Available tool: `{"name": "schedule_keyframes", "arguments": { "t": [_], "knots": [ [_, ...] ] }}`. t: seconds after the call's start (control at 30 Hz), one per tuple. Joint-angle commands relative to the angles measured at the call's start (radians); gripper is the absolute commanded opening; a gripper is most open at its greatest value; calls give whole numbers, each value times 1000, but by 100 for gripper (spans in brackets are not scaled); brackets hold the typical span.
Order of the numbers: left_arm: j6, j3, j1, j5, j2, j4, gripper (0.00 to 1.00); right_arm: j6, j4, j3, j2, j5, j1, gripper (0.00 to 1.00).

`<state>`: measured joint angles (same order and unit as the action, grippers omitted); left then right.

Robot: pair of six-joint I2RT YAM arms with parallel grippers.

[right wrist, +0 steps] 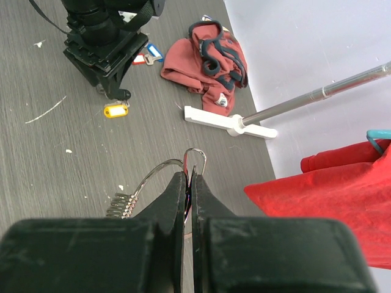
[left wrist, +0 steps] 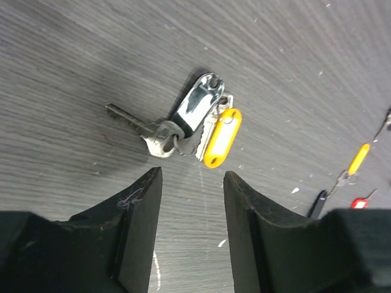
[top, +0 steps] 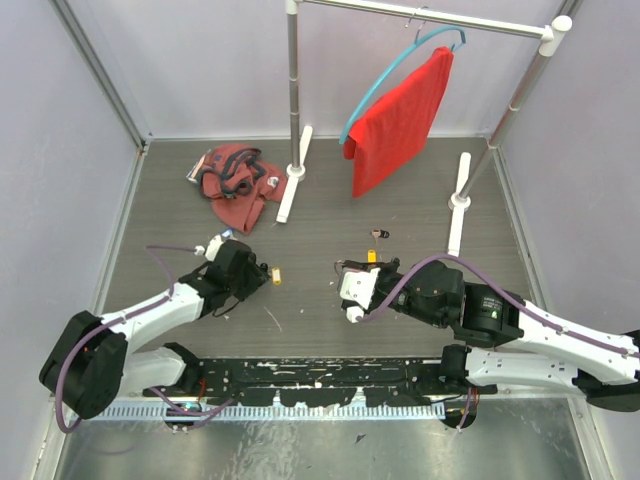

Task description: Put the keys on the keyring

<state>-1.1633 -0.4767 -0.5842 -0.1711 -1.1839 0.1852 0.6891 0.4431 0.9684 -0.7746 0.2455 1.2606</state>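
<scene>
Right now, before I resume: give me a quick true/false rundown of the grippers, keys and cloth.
1. The right gripper is shut on the thin silver wire keyring. True.
2. The left gripper holds the silver key with the yellow plastic tag off the table. False: the gripper is open and that key lies on the grey table, just beyond its fingertips.
3. A red cloth hangs on a teal hanger from the metal rail. True.
4. The crumpled maroon garment lies right of both rack posts. False: it lies left of the left upright post.
</scene>
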Motion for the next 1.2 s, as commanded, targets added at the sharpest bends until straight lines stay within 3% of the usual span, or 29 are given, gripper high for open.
{"name": "schedule_keyframes", "arguments": {
  "t": [0.0, 0.23, 0.47, 0.73, 1.17],
  "knots": [
    [-99, 13, 1, -60, 7, -96, 49, -11, -43, 17, 8, 19, 3, 1],
    [-165, 39, 2, -93, 14, -97, 44, -13, -38, 14, 11, 23, 3, 1],
    [-199, 65, 3, -83, 6, -110, 45, -11, -40, 12, 13, 23, 3, 1],
    [-199, 62, 3, -91, -11, -133, 39, -18, -34, 14, 16, 23, 3, 1],
    [-195, 56, 7, -88, -27, -141, 39, -17, -33, 13, 17, 23, 3, 1]
  ]
}}
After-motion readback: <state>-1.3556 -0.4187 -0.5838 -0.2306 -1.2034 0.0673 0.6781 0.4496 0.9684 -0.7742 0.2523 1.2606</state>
